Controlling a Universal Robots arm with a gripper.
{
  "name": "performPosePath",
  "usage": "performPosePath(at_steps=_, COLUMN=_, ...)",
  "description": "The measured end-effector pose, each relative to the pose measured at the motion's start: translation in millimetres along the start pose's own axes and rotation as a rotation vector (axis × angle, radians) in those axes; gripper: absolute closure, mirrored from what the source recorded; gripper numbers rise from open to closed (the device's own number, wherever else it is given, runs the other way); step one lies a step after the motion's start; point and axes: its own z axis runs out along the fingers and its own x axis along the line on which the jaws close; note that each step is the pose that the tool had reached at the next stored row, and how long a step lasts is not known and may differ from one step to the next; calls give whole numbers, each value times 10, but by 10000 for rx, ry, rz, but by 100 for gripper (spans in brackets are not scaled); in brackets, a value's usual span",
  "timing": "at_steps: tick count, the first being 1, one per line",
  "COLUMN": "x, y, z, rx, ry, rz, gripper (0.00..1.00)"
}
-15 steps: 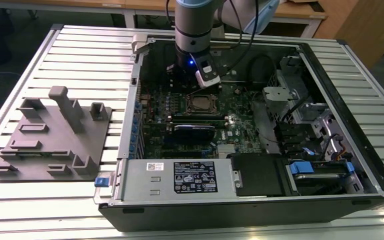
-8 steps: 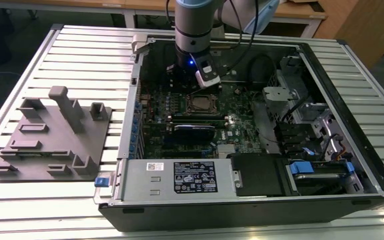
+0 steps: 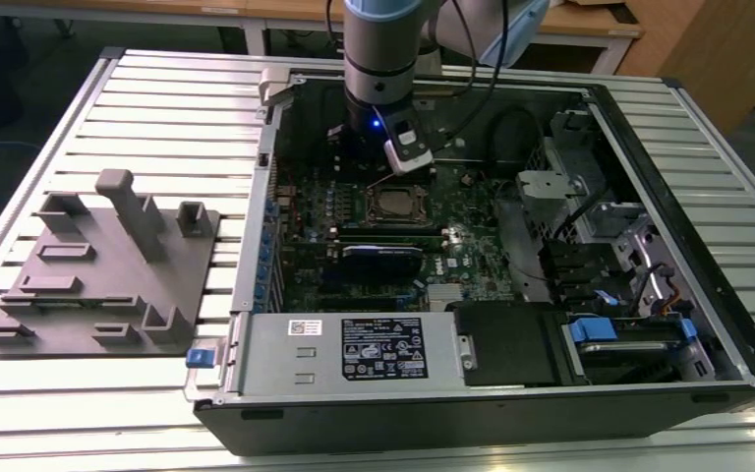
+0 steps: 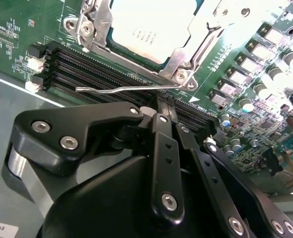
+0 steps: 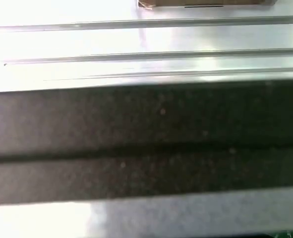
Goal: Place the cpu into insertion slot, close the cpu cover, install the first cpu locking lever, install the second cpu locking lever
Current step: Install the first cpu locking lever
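The cpu (image 4: 148, 27) lies pale and silver in the insertion slot (image 3: 397, 204) on the green board inside the open computer case. The cpu cover (image 4: 188, 52), a silver frame, is down over the chip's edges. A thin wire locking lever (image 4: 116, 89) sticks out along the socket's side, standing free above the memory slots. My gripper (image 4: 163, 103) is shut, its black fingertips right up against this lever. In the exterior view the gripper (image 3: 411, 165) hangs just behind the socket at the end of the arm.
Long black memory slots (image 4: 82, 69) run beside the socket. A power supply (image 3: 351, 346) sits at the case's near side, a drive cage (image 3: 613, 246) on the exterior view's right. A grey fixture plate (image 3: 102, 270) lies on the ribbed table to the left.
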Motion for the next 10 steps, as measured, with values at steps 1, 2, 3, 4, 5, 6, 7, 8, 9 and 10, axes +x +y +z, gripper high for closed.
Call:
performPosePath(at_steps=1, x=0, y=-1, z=2, rx=2, ry=2, rz=0, gripper=89)
performPosePath(at_steps=2, x=0, y=-2, z=4, rx=3, ry=4, rz=0, gripper=89)
performPosePath(at_steps=3, x=0, y=-2, z=7, rx=4, ry=4, rz=0, gripper=89)
performPosePath(at_steps=4, x=-3, y=-3, z=9, rx=4, ry=5, rz=0, gripper=89)
performPosePath(at_steps=5, x=-7, y=-3, z=11, rx=4, ry=5, rz=0, gripper=89)
performPosePath(at_steps=6, x=-12, y=-2, z=13, rx=3, ry=4, rz=1, gripper=89)
performPosePath(at_steps=7, x=-16, y=-2, z=16, rx=1, ry=1, rz=0, gripper=89)
performPosePath(at_steps=8, x=-17, y=-2, z=18, rx=1, ry=1, rz=0, gripper=89)
performPosePath(at_steps=9, x=-17, y=-3, z=19, rx=3, ry=2, rz=1, gripper=89)
performPosePath(at_steps=10, x=-17, y=-4, z=19, rx=4, ry=3, rz=0, gripper=89)
